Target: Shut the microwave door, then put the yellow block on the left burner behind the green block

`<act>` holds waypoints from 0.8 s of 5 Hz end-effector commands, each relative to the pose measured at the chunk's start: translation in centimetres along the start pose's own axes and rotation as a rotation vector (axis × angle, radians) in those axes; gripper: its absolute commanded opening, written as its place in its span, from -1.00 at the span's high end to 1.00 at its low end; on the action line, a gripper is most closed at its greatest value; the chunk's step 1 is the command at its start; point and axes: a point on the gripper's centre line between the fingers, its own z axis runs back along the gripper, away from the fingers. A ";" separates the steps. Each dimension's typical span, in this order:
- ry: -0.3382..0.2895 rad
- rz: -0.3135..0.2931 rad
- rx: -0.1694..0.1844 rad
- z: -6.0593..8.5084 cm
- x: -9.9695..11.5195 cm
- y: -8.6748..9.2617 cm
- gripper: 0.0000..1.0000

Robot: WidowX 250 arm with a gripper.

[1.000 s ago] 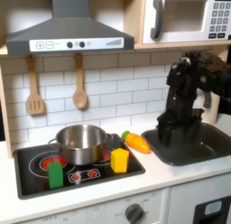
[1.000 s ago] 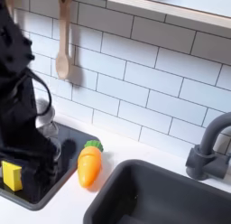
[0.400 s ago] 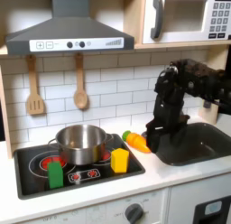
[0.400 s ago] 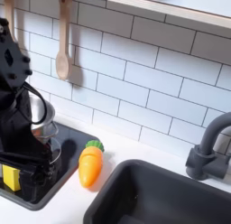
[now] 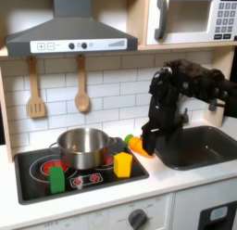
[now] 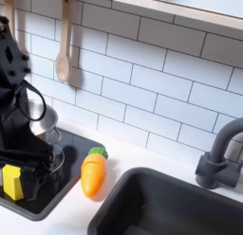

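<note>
1. In the first exterior view the microwave door sits flush against its cabinet, grey handle upright at the door's left edge, so the first half of the job looks done.
2. The black arm reaches in from the first exterior view's right and hangs low, its pincer just above the carrot at the hob's right edge; I read that as a line-up toward the yellow block, which stands near it on the hob's front right.
3. The green block stands upright on the front of the left burner. The steel pot takes up the middle back of the hob, so the free spot behind green is tight.
4. Open or closed? Too dark to tell here; nothing is seen in the pincer.
5. In the second exterior view the pincer is still above the hob, right beside the yellow block, seemingly touching or overlapping it from this angle.
6. The jaws merge with the black hob; I cannot tell whether they have closed. The carrot lies clear on the bench, out of the way.
</note>
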 end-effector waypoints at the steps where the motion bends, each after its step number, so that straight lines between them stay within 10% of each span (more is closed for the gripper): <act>1: -0.007 0.039 0.002 -0.1 1.4 0.7 -1.00; 4: 0.026 0.092 0.020 -2.1 2.8 1.9 -1.00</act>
